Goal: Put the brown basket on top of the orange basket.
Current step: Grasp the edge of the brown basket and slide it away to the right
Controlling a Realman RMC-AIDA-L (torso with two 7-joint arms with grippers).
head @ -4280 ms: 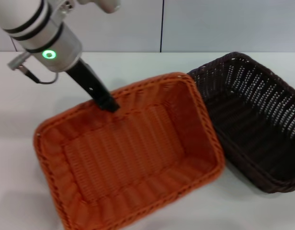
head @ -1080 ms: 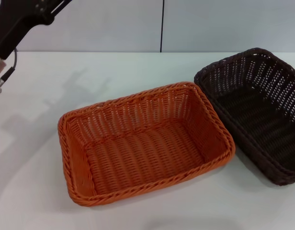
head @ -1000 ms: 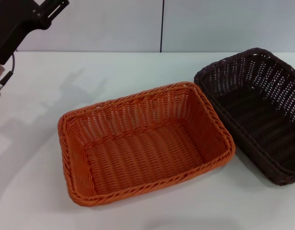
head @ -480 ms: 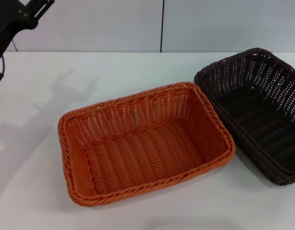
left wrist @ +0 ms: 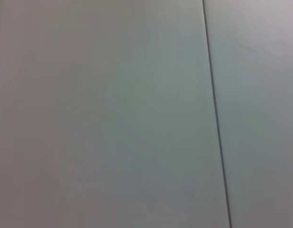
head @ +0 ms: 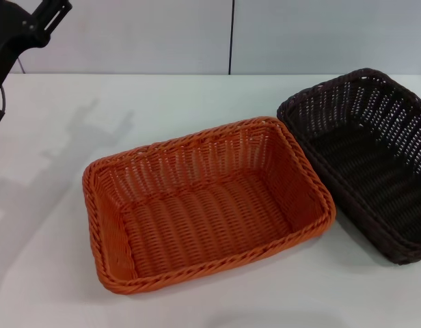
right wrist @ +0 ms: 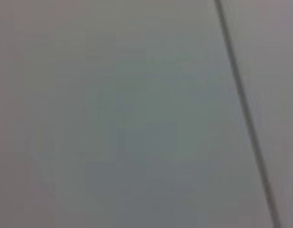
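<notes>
Head view shows us the orange basket (head: pixel 207 205) sitting open side up on the white desk (head: pixel 163 102), a little left of the frame's centre, with the brown basket (head: pixel 368 160) at the right edge, its near corner touching or just beside the orange rim. Nothing has been stacked. Our left hand (head: pixel 22 31) is raised in the upper left corner, well apart from both baskets, carrying nothing that we can see; whether its fingers are apart or together we cannot tell. Our right hand is out of view, and both wrist views show only a blank wall with a dark seam. We judge the main risks to be these: the brown basket runs partly out of frame, so a pinch on its braided rim could land off-centre and let it tip; and lifting it past the touching corner could drag the orange one askew.
</notes>
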